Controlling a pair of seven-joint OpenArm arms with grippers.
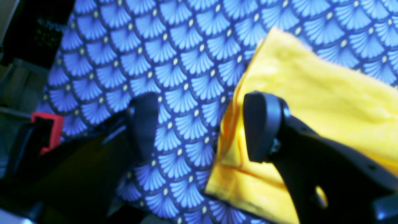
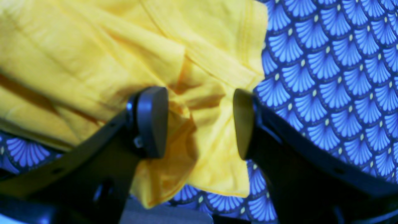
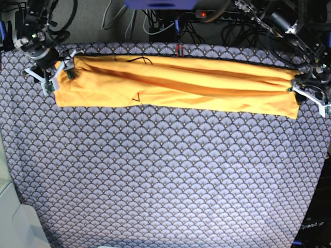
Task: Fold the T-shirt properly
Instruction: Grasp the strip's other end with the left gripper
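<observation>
The T-shirt is a plain orange-yellow strip, folded lengthwise and stretched across the far part of the table. My right gripper is at its left end in the base view. In the right wrist view that gripper stands open, with bunched T-shirt fabric lying between its spread fingers. My left gripper is at the strip's right end. Seen from the left wrist, it is open, one finger over the T-shirt corner and the other over patterned cloth.
A blue-grey scallop-patterned cloth covers the whole table. Cables and a power strip run along the back edge. A white object sits at the near left corner. A red part shows beside the left arm.
</observation>
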